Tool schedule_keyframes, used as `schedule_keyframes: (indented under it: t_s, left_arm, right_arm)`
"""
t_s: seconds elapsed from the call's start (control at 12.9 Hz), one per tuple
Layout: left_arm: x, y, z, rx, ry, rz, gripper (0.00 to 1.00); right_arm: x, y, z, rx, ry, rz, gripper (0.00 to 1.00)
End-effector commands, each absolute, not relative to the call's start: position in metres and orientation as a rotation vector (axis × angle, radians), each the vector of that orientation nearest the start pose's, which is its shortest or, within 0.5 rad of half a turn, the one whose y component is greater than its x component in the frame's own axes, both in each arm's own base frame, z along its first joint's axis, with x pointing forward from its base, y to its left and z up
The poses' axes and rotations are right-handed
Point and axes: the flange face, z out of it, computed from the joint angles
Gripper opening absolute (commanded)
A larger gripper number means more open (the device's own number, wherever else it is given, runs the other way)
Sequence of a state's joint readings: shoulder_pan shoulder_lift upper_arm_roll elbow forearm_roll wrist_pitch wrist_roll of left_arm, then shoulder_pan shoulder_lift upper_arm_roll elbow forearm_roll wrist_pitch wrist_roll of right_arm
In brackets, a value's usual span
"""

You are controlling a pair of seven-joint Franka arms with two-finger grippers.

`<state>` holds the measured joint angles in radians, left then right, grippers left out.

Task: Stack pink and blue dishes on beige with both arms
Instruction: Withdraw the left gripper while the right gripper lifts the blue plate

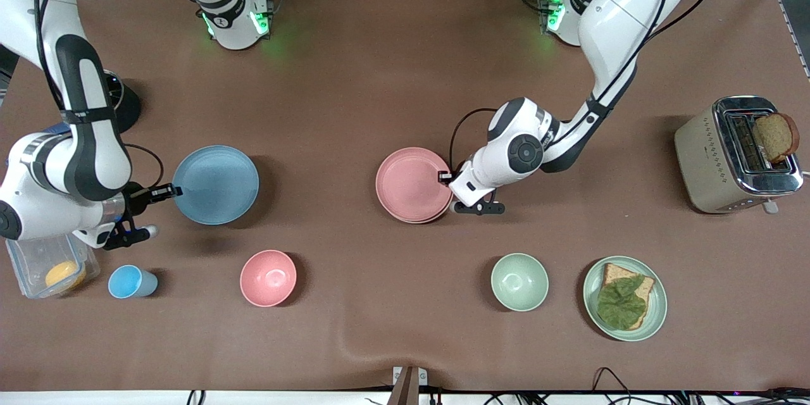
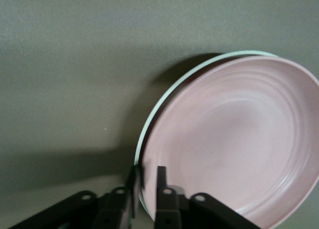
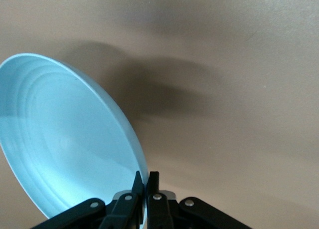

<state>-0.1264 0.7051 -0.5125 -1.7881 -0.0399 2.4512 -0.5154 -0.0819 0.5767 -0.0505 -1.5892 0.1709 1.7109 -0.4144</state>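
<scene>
While the front view shows only a thin second rim under the pink plate (image 1: 411,184), the left wrist view shows a pale rim of another plate (image 2: 164,97) right beneath it, colour hard to call; pink sits on top, slightly offset, mid-bench. Left gripper (image 1: 445,176) is opening around the pink plate's rim at the edge toward the left arm's end, fingers (image 2: 160,179) either side of the rim. Left arm reaches in from its base, elbow bent, wrist low and lying sideways. Right gripper (image 1: 177,190) pinches the blue plate (image 1: 216,185) at its rim on the side toward the right arm's end; the right wrist view shows that plate tipped up off the bench (image 3: 239,89) with its shadow below, which the front view barely hints at. Right arm is folded down, forearm near vertical, wrist low. Nearer the front camera: blue cup (image 1: 131,282), pink bowl (image 1: 268,278), green bowl (image 1: 519,281).
</scene>
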Motion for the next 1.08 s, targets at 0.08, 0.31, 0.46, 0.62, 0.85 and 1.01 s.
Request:
schedule_keyframes:
  t_s: [0.08, 0.31, 0.46, 0.62, 0.85, 1.01]
  left_arm:
    - [0.561, -0.365, 0.255, -3.434, -0.038, 0.136, 1.0]
    - [0.584, -0.307, 0.354, -3.375, -0.093, 0.024, 1.0]
    - [0.593, -0.262, 0.41, -3.339, -0.086, -0.053, 1.0]
    - [0.601, -0.206, 0.457, -3.297, -0.05, -0.098, 1.0]
    - [0.6, -0.137, 0.527, -3.231, 0.011, -0.157, 1.0]
    - [0.599, -0.106, 0.563, -3.148, 0.032, -0.157, 1.0]
  right_arm:
    - [0.643, -0.052, 0.278, -2.814, -0.264, 0.593, 0.0]
    - [0.643, -0.044, 0.279, -2.809, -0.238, 0.605, 0.0]
    - [0.643, -0.025, 0.281, -2.779, -0.156, 0.615, 0.0]
    - [0.644, 0.011, 0.282, -2.784, -0.095, 0.642, 0.0]
    - [0.642, 0.076, 0.284, -2.743, 0.03, 0.669, 0.0]
    - [0.638, 0.121, 0.279, -2.727, 0.118, 0.707, 0.0]
